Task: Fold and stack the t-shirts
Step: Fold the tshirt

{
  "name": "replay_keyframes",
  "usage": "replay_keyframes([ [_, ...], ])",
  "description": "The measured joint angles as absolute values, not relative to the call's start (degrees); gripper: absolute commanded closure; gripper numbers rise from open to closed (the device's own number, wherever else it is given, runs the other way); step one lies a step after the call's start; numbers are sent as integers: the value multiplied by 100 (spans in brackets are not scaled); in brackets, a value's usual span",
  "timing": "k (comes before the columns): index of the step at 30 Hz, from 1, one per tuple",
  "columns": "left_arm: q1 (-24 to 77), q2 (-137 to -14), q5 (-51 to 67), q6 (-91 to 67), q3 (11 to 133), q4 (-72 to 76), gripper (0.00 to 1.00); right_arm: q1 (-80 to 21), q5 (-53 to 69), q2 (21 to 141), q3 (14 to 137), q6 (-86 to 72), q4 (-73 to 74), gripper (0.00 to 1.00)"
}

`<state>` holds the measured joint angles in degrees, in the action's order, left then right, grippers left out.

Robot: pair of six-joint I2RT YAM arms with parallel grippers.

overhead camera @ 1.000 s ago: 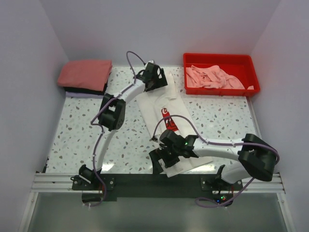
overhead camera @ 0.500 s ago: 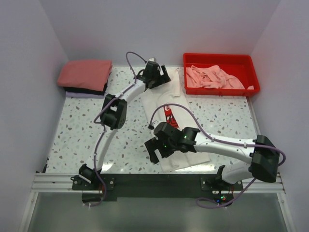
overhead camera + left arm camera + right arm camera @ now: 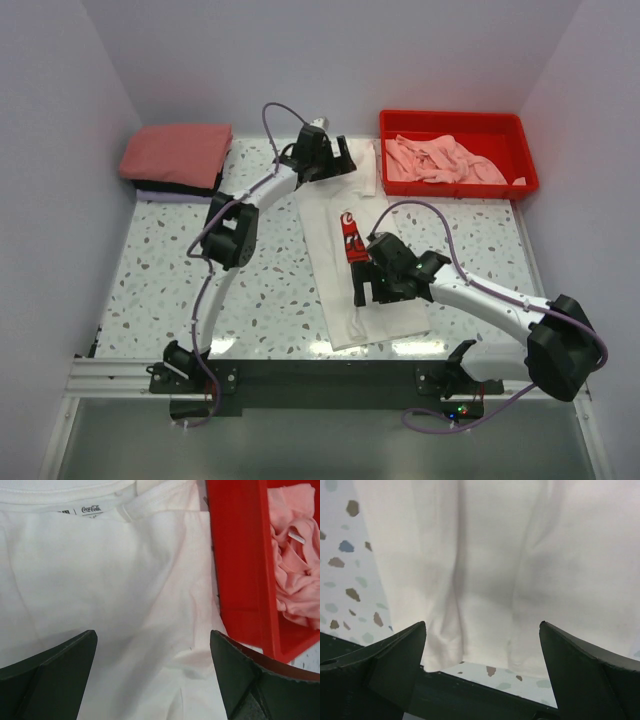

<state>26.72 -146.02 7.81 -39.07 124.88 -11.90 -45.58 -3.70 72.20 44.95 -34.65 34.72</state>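
Both agape and empty, left pincer (image 3: 152, 635) toward the tabletop's (image 3: 150, 270) far edge and right pincer (image 3: 482, 626) nearer the near edge seemingly bracket the white t-shirt (image 3: 335, 295) for folding.

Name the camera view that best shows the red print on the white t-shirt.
Top external: only it shows the red print on the white t-shirt. Left wrist shows the collar label; right wrist, plain hem.
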Motion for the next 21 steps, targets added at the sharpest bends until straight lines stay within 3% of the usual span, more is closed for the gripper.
replay_keyframes([
  [14, 2967, -9120, 871, -3229, 8147, -298, 0, -3972, 272, 7406, 3522, -3395, 2416, 1],
  [21, 2976, -8431, 237, -3227, 6838, -729, 0, -4263, 1022, 6954, 2941, -3894, 1267, 1],
])
